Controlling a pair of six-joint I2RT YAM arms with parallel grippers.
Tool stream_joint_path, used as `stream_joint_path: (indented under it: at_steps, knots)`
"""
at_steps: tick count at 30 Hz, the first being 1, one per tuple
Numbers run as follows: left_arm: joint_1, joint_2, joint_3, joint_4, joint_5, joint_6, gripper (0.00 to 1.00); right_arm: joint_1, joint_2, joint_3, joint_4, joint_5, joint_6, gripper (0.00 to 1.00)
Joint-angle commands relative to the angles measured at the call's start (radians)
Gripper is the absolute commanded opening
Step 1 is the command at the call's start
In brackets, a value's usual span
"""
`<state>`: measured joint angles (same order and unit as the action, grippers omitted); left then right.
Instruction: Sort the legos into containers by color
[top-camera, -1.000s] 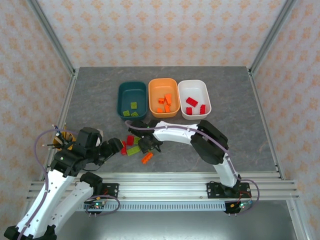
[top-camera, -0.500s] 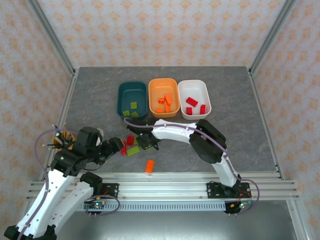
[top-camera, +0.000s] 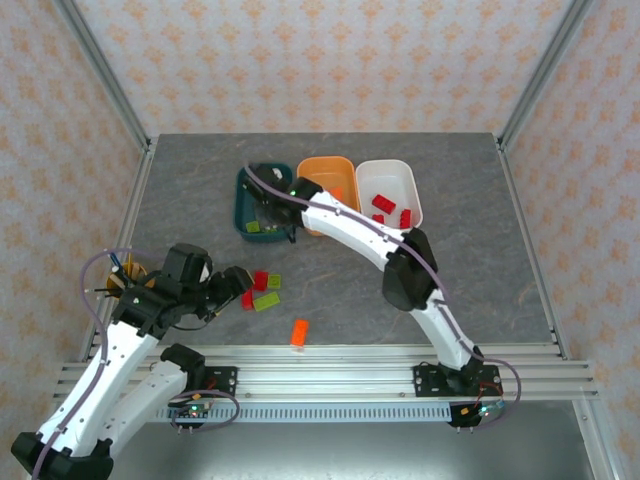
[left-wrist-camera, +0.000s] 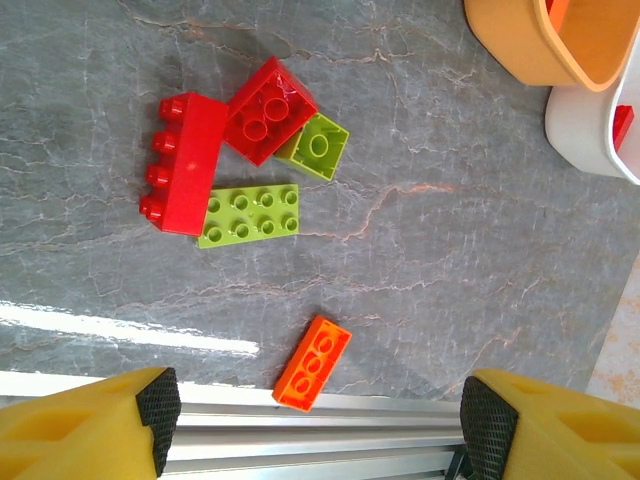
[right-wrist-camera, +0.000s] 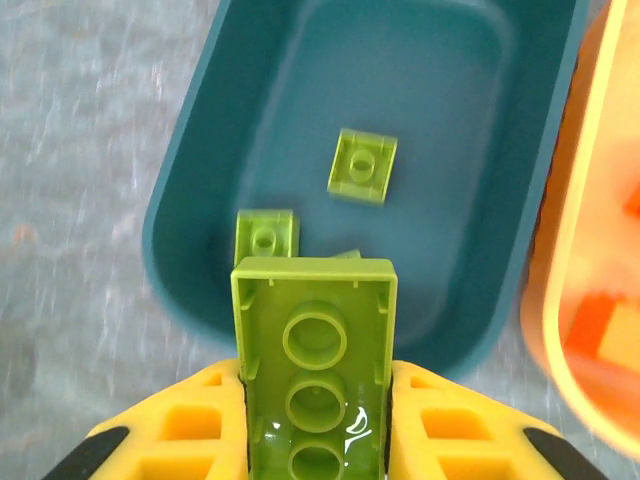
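My right gripper (right-wrist-camera: 315, 405) is shut on a yellow-green lego (right-wrist-camera: 315, 350), held underside up over the near end of the dark teal container (right-wrist-camera: 200, 150), where three small green pieces (right-wrist-camera: 363, 165) lie. From above, this gripper (top-camera: 270, 212) hangs over the teal container (top-camera: 243, 190). My left gripper (left-wrist-camera: 322, 415) stands open and empty left of and behind an orange lego (left-wrist-camera: 312, 363) near the table's front rail. Beyond it lie two red legos (left-wrist-camera: 185, 160), a green plate (left-wrist-camera: 250, 213) and a small green brick (left-wrist-camera: 318, 148). The left gripper (top-camera: 235, 285) sits just left of that cluster (top-camera: 262, 290).
The orange container (top-camera: 325, 162) and the white container (top-camera: 385, 165) stand in a row right of the teal one, the white one with red bricks (top-camera: 382, 203) inside. A cup of pens (top-camera: 125, 275) stands at the left. The aluminium rail (top-camera: 330, 360) runs along the front edge.
My right gripper closed on a green brick in the pile and carried it up over the teal container. The orange brick slid toward the front rail. The left arm shifted slightly.
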<state>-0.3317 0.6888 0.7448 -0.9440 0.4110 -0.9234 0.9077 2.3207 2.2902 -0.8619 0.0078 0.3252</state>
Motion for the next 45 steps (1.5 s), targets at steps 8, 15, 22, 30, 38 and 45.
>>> stream_joint_path:
  at_steps: [8,15,22,30,38,45]
  knots:
    - [0.003,0.023,0.044,0.030,-0.026,0.010,0.77,-0.079,0.293,0.336,-0.143,-0.022,0.060,0.50]
    - [0.003,0.026,0.044,0.019,-0.023,0.025,0.77,-0.067,0.200,0.377,-0.155,-0.030,0.026,0.56]
    - [0.003,0.022,0.040,0.011,-0.026,0.040,0.77,-0.009,-0.113,0.058,-0.103,0.024,0.057,0.55]
    - [0.003,-0.003,0.083,-0.039,-0.061,0.047,0.77,0.093,-0.455,-0.456,-0.046,0.026,0.161,0.55]
    - [-0.003,-0.038,0.051,-0.129,-0.001,0.107,0.76,0.210,-0.562,-0.719,-0.145,-0.162,0.408,0.58]
    - [-0.012,-0.104,-0.038,-0.188,0.081,0.130,0.75,0.283,-0.496,-0.762,-0.164,-0.201,0.600,0.60]
